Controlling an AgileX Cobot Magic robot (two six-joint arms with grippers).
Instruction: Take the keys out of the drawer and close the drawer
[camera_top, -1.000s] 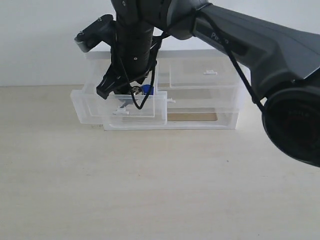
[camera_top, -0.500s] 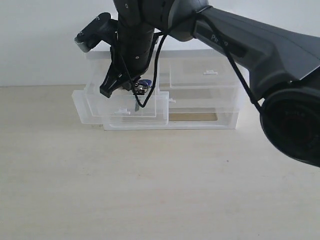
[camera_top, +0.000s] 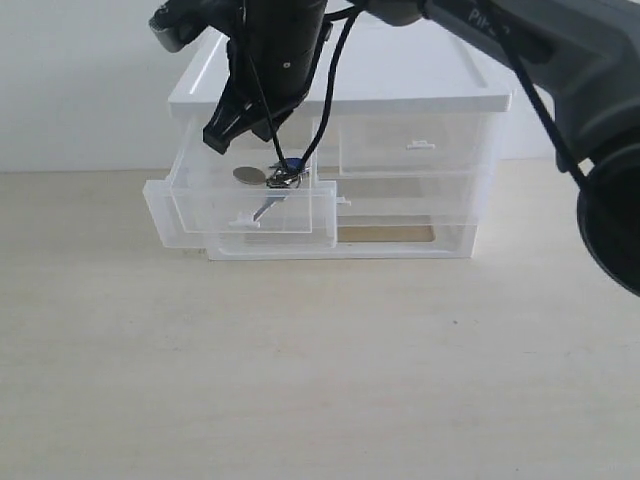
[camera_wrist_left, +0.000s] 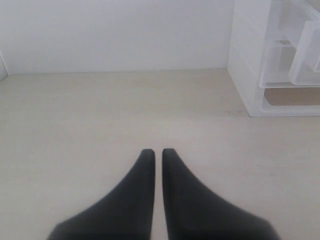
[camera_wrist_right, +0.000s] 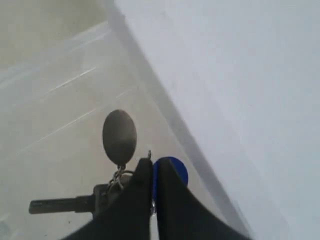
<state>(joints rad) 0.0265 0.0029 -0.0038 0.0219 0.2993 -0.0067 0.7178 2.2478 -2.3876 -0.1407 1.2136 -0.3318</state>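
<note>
The drawer (camera_top: 200, 212), clear with a white tab handle, stands pulled out of the white-topped organizer (camera_top: 400, 95). My right gripper (camera_top: 278, 148) reaches across above it, shut and empty above the blue fob (camera_wrist_right: 175, 170) of the keys (camera_top: 268, 195). The bunch lies in the drawer below the fingers (camera_wrist_right: 137, 192). A grey oval tag (camera_wrist_right: 119, 136) and a long key (camera_wrist_right: 60, 205) lie between the drawer walls. My left gripper (camera_wrist_left: 156, 152) hovers over bare table with its fingers together and nothing between them. It does not show in the exterior view.
The twin right half-width drawer (camera_top: 415, 148) and the full-width drawer (camera_top: 400, 205) below are pushed in. The organizer's side (camera_wrist_left: 250, 75) stands ahead of the left gripper. The right arm (camera_top: 540, 50) spans the scene above the organizer. Pale wooden table (camera_top: 320, 380) lies in front.
The right gripper has risen over the open drawer. The grey oval tag and key now show below the fingers.
</note>
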